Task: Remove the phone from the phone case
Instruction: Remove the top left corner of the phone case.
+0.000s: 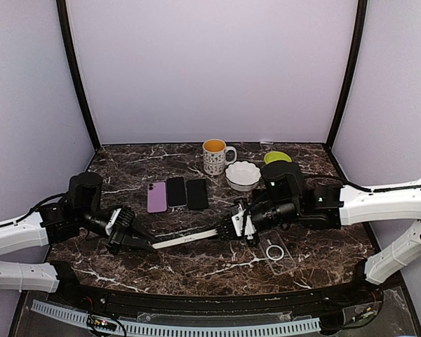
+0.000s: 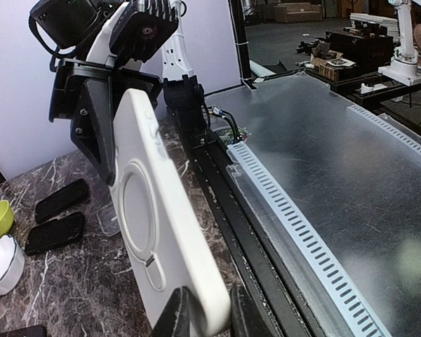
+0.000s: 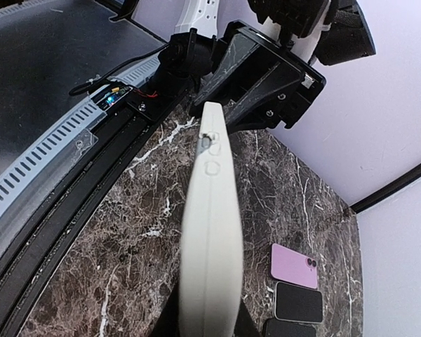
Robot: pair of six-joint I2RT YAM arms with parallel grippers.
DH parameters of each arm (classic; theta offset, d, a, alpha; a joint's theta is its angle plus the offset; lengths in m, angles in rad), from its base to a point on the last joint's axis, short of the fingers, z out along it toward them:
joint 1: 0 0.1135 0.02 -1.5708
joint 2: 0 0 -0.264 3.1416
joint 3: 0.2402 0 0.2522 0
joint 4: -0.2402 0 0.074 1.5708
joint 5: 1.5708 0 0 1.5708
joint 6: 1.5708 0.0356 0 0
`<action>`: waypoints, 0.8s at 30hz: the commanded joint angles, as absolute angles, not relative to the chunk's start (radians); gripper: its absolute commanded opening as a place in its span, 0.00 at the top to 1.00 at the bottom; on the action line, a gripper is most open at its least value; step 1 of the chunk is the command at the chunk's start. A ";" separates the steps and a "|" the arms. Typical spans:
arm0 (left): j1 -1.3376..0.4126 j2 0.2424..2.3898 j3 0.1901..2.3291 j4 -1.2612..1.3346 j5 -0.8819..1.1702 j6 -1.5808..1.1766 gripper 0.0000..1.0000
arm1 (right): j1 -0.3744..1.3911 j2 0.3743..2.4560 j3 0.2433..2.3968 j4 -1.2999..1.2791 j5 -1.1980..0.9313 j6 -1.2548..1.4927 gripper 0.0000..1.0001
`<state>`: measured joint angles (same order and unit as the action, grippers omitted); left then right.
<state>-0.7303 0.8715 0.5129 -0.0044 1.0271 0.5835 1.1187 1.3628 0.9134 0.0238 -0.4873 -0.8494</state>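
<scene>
Top view: white phone case (image 1: 186, 239) is held off the marble table (image 1: 196, 270), spanning the gap between both arms, on its edge and slightly tilted. Left gripper (image 1: 149, 245) clamps its near-left end, right gripper (image 1: 224, 230) its far-right end. A clear case (image 1: 276, 251) lies on the table below the right arm. Behind: pink phone (image 1: 156, 197), two dark phones (image 1: 176, 191) in a row; mug (image 1: 215, 156), white bowl (image 1: 243, 175), green bowl (image 1: 277, 157) further back.

Left wrist: case back faces the camera, ring mark visible. Own fingers (image 2: 174, 317) pinch the lower end, one on each side. The right gripper grips the upper end.

Right wrist: case seen edge-on, side buttons showing. Own jaws closed on the near end, left gripper on the far end. Cannot tell whether a phone sits inside.
</scene>
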 commanded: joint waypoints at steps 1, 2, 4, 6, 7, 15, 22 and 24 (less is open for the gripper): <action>-0.748 0.901 0.517 0.006 1.106 0.571 0.81 | 1.166 1.349 0.919 0.256 -0.444 -0.962 1.00; -0.747 0.903 0.519 -0.017 1.109 0.574 0.81 | 1.167 1.350 0.920 0.255 -0.450 -0.966 1.00; -0.751 0.906 0.520 -0.031 1.113 0.575 0.81 | 1.170 1.350 0.920 0.256 -0.456 -0.977 1.00; -0.751 0.905 0.520 -0.039 1.117 0.577 0.82 | 1.173 1.348 0.923 0.255 -0.459 -0.984 1.00; -0.752 0.906 0.519 -0.043 1.118 0.577 0.82 | 1.175 1.347 0.923 0.255 -0.459 -0.987 1.00; -0.755 0.928 0.533 -0.080 1.131 0.585 0.84 | 1.209 1.345 0.922 0.240 -0.434 -1.040 1.00; -0.761 0.936 0.535 -0.106 1.138 0.589 0.84 | 1.229 1.348 0.925 0.225 -0.421 -1.060 1.00; -0.762 0.938 0.535 -0.112 1.138 0.590 0.85 | 1.235 1.348 0.923 0.231 -0.410 -1.069 1.00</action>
<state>-0.7399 0.9192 0.5133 -0.0944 1.0954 0.6186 1.1877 1.3594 0.8963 0.0135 -0.4030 -0.9840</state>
